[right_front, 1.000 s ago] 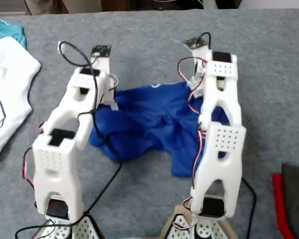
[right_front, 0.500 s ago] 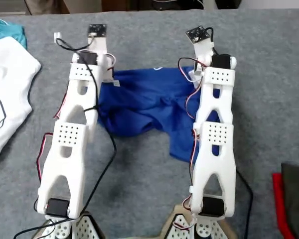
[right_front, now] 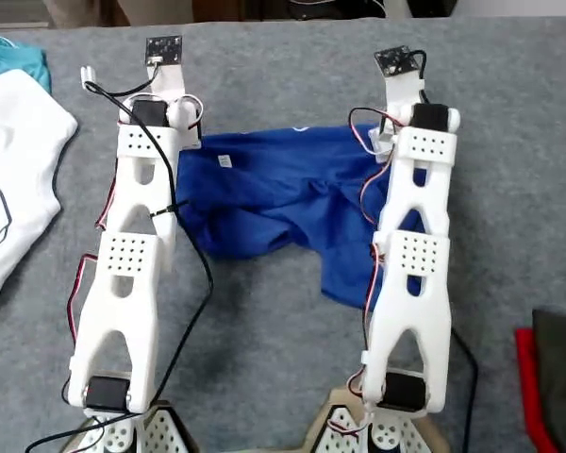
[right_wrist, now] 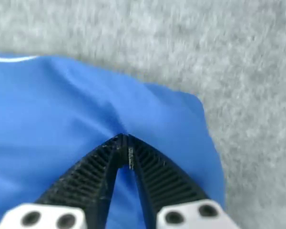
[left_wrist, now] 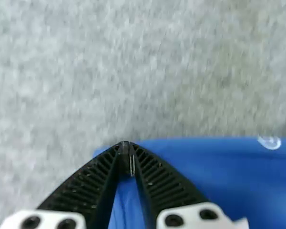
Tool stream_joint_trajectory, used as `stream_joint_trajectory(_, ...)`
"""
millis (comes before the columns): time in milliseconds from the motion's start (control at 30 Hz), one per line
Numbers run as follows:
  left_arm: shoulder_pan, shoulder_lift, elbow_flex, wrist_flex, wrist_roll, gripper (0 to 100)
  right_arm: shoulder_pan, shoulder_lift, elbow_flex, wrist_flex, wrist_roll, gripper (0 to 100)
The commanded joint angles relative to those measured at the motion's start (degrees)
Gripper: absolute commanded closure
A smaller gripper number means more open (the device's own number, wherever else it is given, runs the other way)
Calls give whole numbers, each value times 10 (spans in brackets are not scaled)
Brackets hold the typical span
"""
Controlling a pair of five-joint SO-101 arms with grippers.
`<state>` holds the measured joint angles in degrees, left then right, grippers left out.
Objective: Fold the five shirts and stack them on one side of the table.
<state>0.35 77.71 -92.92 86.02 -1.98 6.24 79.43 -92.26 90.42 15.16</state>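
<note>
L gripper (left_wrist: 125, 157) pinched shut on blue shirt (right_front: 264, 198) edge, R gripper (right_wrist: 124, 150) clamped further in. Risk: L's thin bite slips, or uneven pull bunches fabric on surface (right_front: 264, 359).

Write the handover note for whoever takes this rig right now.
Left gripper: shut on a far corner of the blue shirt.
Right gripper: shut near its other far corner.
Blue shirt lies rumpled mid-table between the arms; white shirt spread at the left edge, teal shirt beyond it, dark cloth at the right edge.
Done: dark and red cloths folded and stacked at the right edge.
Left: fold the blue shirt, then the rest, and stack.
</note>
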Motion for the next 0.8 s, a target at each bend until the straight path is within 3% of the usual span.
stream_joint_trajectory(0,1,-54,-26,82,0,979,6,-87,-32,48,25,923)
stream_joint_trajectory(133,-1,-89,-26,149,-13,981,2,-124,-32,93,61,857)
stream_joint_trajectory(367,1,-178,50,151,-55,981,10,-212,-31,121,74,841)
stream_joint_trajectory(500,8,-278,213,151,-55,982,19,-276,29,121,100,841)
stream_joint_trajectory(767,40,-553,593,131,-72,982,75,-480,349,118,104,842)
